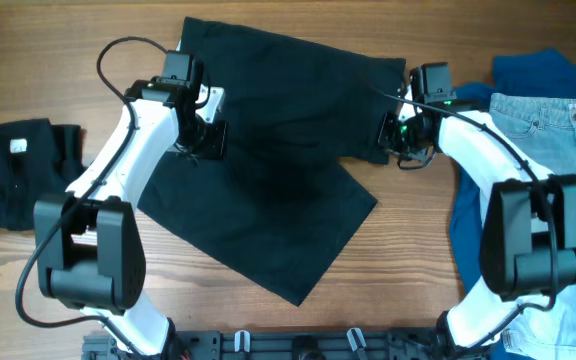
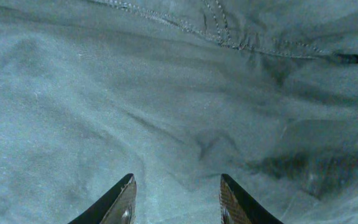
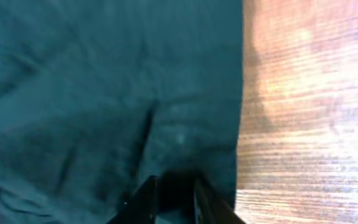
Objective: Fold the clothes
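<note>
Centrally on the wood table [image 1: 418, 260], the black shorts-like cloth [image 1: 278, 170] lay spread, its upper part angled across the lower. Light-blue jeans [image 1: 558, 130] lay over a blue garment [image 1: 538, 70] at the right edge, and a folded black garment [image 1: 13, 170] w/ white logo lay at far left. L gripper [image 1: 203, 140] stood over the cloth's left side, fingers [image 2: 120, 202] apart w/ nothing between, while R gripper [image 1: 393, 130] sat at the cloth's right edge by bare wood, fingers nearly together, pinching dark cloth (view blurred).
</note>
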Controlling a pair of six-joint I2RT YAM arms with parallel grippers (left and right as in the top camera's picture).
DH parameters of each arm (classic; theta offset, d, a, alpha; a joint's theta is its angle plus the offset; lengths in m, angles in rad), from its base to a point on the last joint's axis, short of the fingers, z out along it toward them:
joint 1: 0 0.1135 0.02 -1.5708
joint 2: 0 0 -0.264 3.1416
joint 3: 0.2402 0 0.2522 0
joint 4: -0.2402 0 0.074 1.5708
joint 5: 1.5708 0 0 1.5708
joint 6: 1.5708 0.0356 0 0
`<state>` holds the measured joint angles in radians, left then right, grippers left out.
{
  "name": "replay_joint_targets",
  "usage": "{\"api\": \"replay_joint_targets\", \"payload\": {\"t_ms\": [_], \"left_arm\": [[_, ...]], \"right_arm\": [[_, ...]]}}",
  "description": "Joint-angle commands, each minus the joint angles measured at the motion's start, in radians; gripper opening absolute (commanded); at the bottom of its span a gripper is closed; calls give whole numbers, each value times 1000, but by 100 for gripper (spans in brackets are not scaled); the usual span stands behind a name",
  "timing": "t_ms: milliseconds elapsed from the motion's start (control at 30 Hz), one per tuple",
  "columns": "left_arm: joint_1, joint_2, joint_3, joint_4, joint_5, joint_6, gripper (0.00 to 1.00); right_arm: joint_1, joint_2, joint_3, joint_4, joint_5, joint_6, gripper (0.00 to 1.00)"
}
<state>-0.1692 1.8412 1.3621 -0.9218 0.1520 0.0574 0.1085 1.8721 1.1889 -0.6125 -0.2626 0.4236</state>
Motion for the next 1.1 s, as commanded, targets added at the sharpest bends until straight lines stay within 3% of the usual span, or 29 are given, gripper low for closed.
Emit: {"api": "replay_joint_targets", "payload": {"t_ms": [0, 233, 300, 333, 367, 433, 567, 600, 633, 667, 767, 900, 1000, 1067], "left_arm": [[2, 12, -8, 19, 14, -14, 43], [1, 12, -8, 29, 16, -13, 46], [1, 12, -8, 45, 16, -14, 50], [1, 12, -8, 54, 16, -13, 53], [1, 12, -8, 55, 16, -14, 57], [1, 12, -8, 54, 15, -13, 61], [4, 10, 7, 55, 15, -14, 59], [3, 10, 8, 58, 16, -14, 55], [3, 10, 8, 56, 16, -14, 39], [3, 10, 8, 49, 16, -13, 27], [3, 10, 8, 34, 15, -13, 24], [3, 9, 11, 30, 15, -13, 26], [3, 2, 13, 19, 15, -13, 28], [3, -10, 13, 19, 14, -13, 33]], "right_arm": [[3, 24, -35, -15, -20, 3, 4], [1, -48, -26, -151, -23, -70, 5], [-25, -117, 41, -166, -11, -126, 62], [-46, -151, 78, -144, 8, -116, 71], [-72, -174, 116, -110, 23, -77, 70], [-108, -183, 148, -63, 21, -29, 55], [-101, -122, 134, -98, 22, -13, 38], [-92, -87, 131, -117, 19, -7, 25], [-80, -43, 131, -151, -21, -3, 12], [-70, -16, 131, -179, -71, -8, 6], [-25, 44, 131, -269, -211, -84, 7], [80, 77, 103, -354, -210, -135, 11], [158, 77, 39, -352, -182, -131, 12], [188, 77, -23, -333, -89, -54, 12]]}}
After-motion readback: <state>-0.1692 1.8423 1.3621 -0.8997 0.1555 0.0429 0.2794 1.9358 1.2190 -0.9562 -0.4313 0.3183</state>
